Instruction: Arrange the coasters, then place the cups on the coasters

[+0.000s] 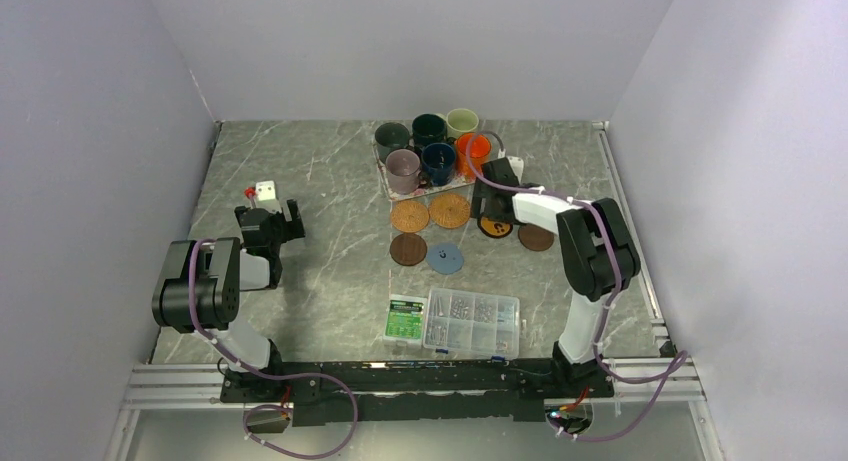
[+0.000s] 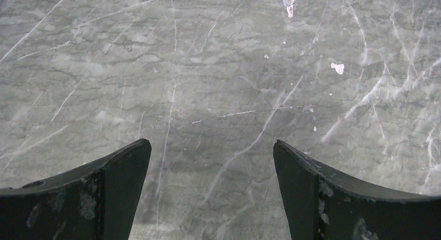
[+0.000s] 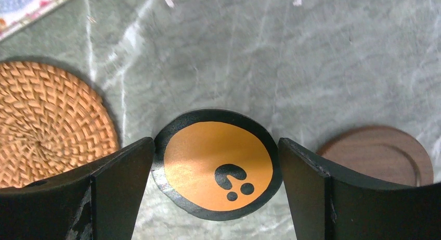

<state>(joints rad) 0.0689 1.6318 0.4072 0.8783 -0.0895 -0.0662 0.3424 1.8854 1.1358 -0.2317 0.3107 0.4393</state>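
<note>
Coaster-arranging step, no cup moved yet. Nearest the bases, a clear screw box (image 1: 472,323) lies off the work.

Left arm: folded low at the left, well apart from all task items. The left gripper (image 2: 212,143) hangs with jaws spread wide over the bare marble table (image 2: 208,68), holding nothing.

Right arm: reaches forward and inward, wrist pitched down. The right gripper (image 3: 216,142) stands wide, one finger on each side of the black-and-orange coaster (image 3: 217,164), which is gripped by its edges.

Just beside this coaster lie a woven tan coaster (image 3: 47,125) on one side and a dark brown coaster (image 3: 382,154) on the other. In the overhead view a second woven coaster (image 1: 409,216), a second brown coaster (image 1: 407,249) and the light blue coaster (image 1: 445,258) sit nearer the centre in a loose cluster.

Farthest back, the six cups (image 1: 438,161) are crowded on the floral tray (image 3: 21,5).

Judged next move: keep squarely on the thin disc's rim while shifting it to its place, fingertips low at the table, or they will likely slip over it.
</note>
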